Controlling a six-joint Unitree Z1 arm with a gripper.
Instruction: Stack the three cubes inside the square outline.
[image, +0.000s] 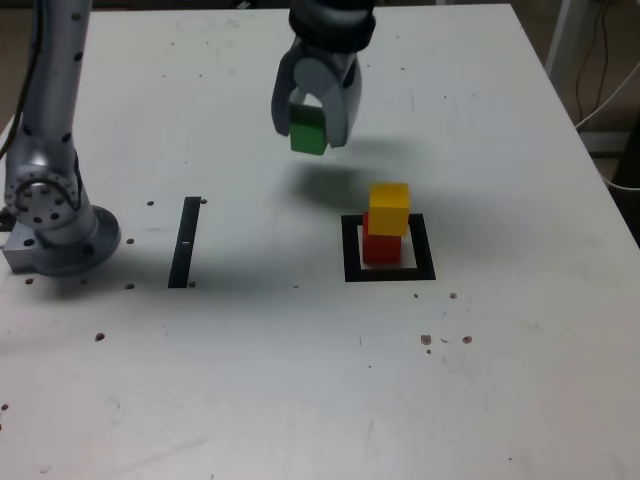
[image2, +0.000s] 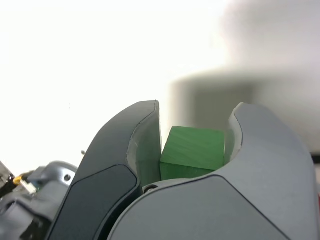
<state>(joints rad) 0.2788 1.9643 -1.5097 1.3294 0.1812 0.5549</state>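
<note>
The green cube (image: 308, 131) is clamped in the closed claw (image: 312, 128) above the surface (image: 500, 380), at ten o'clock from the yellow cube (image: 389, 208) stacked on the red cube (image: 381, 247) inside the square outline (image: 351, 250), ready for topping.

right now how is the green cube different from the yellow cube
The green cube is clamped in the gripper above the table; the yellow cube rests free on the red cube. The yellow one is over the square outline; the green one is not. Both look the same size.

gripper (image: 312, 128) pointing down, raised above table, jaws clamped on load
</note>
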